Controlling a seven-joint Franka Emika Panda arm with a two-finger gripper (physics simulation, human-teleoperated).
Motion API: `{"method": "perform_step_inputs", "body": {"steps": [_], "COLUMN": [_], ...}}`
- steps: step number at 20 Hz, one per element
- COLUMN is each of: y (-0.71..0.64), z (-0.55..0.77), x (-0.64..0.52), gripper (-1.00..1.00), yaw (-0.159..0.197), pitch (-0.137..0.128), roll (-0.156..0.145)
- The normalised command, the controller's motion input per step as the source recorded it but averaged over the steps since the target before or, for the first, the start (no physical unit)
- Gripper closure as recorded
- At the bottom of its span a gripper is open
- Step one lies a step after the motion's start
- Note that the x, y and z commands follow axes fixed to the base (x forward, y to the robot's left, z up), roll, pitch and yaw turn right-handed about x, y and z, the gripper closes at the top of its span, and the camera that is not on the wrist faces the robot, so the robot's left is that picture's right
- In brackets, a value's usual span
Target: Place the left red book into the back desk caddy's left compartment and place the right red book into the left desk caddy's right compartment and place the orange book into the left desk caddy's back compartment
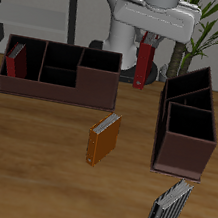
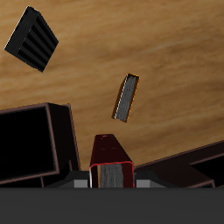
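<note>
The gripper (image 1: 148,45) is clamped on a red book (image 1: 143,66), which hangs upright below it, its long axis vertical, above the gap between the two caddies. The other red book (image 1: 15,61) already stands in the back desk caddy (image 1: 54,86). The left desk caddy (image 1: 184,145) lies just beside the held book, toward the back edge of the surface (image 1: 29,168), so I judge the move goes there. The orange book (image 1: 103,138) lies on the surface.

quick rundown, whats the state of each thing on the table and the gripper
gripper: shut on a red book, raised above the table
held red book: hanging upright, in the air
other red book: upright in the back desk caddy's end compartment
orange book: on the table, not placed
left desk caddy: compartments look empty
black book: on the table near its front edge
</note>
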Motion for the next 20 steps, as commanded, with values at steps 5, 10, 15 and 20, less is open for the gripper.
{"method": "perform_step_inputs", "body": {"steps": [5,10,15,20], "y": [0.44,0.53,0.42,0.43], "z": [-0.10,0.03,-0.11,-0.10], "x": [0.17,0.19,0.14,0.15], "gripper": [1.00,1.00,1.00,1.00], "yaw": [0.007,0.013,0.008,0.050], "pitch": [0.013,-0.023,-0.004,-0.040], "roll": [0.012,0.010,0.029,0.049]}}
